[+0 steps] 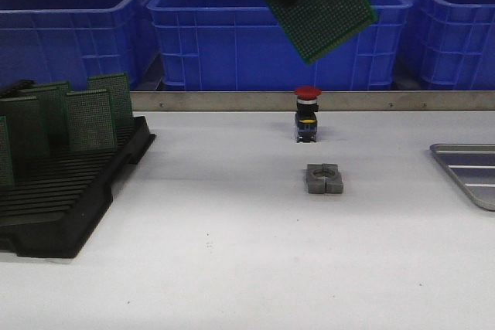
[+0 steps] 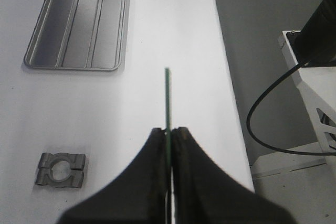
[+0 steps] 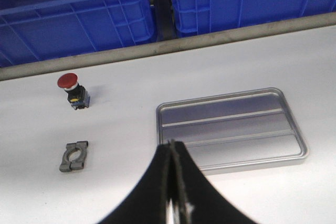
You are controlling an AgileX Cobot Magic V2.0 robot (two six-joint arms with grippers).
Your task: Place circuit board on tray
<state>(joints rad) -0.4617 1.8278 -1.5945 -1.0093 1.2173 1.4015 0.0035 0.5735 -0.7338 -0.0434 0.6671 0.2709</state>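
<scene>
1. Overhead, a thin green perforated circuit board point(image 1: 329, 7) hangs tilted high above the white tabletop point(image 1: 232, 229), in front of the big blue plastic crates point(image 1: 232, 36) lined behind the table's far edge.
2. The left gripper point(image 2: 169, 136) pinches it: the black fingers point(image 2: 155, 150) press on both faces, and in the left wrist view the board shows edge-on as a narrow green line.
3. The flat silver-grey metal tray point(image 3: 231, 129), with rounded corners, a low rim and shallow ribs along its floor, lies at the tabletop's right edge; nothing sits in it.
4. The right gripper point(image 3: 172, 150) hangs above the tray's near rim, fingers pressed together on nothing.
5. A black slotted plastic rack point(image 1: 69, 206) at the left edge carries several more green boards point(image 1: 89, 117) standing upright in its slots.
6. Mid-table stand a red-capped push button point(image 1: 307, 113) and, nearer, a small grey metal clamp block point(image 1: 324, 178), well apart from tray and rack.
</scene>
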